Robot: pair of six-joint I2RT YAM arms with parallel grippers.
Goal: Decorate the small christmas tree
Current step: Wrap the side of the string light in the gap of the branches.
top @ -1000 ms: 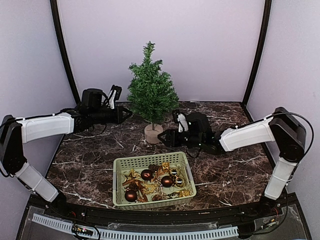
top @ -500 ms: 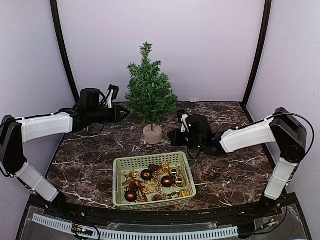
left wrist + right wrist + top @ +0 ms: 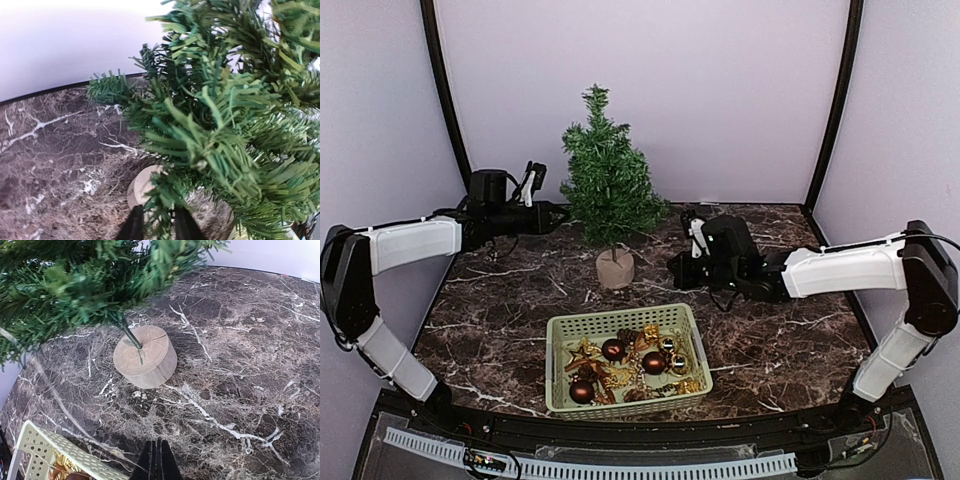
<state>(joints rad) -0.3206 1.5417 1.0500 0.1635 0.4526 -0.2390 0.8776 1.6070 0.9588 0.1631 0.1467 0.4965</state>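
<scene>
Standing at the far middle of the table [image 3: 500, 310], just beyond the basket [image 3: 620, 316], the tree [image 3: 608, 185] keeps its long axis nearly vertical. Its tip points up and leans a little left of its round wooden stump [image 3: 615, 268], which sits flat on the marble.

The left gripper [image 3: 560, 212] reaches in from the left at the level of the lower branches. Its wrist view shows the two fingers narrowly apart with a green sprig pinched between them.

The right gripper [image 3: 678, 268] lies low to the right of the stump, apart from it. Its fingers [image 3: 157, 460] are pressed together on nothing.

The pale green basket, near the middle, holds dark red balls [image 3: 613, 349], a gold star [image 3: 584, 355] and other small gold ornaments heaped together.
</scene>
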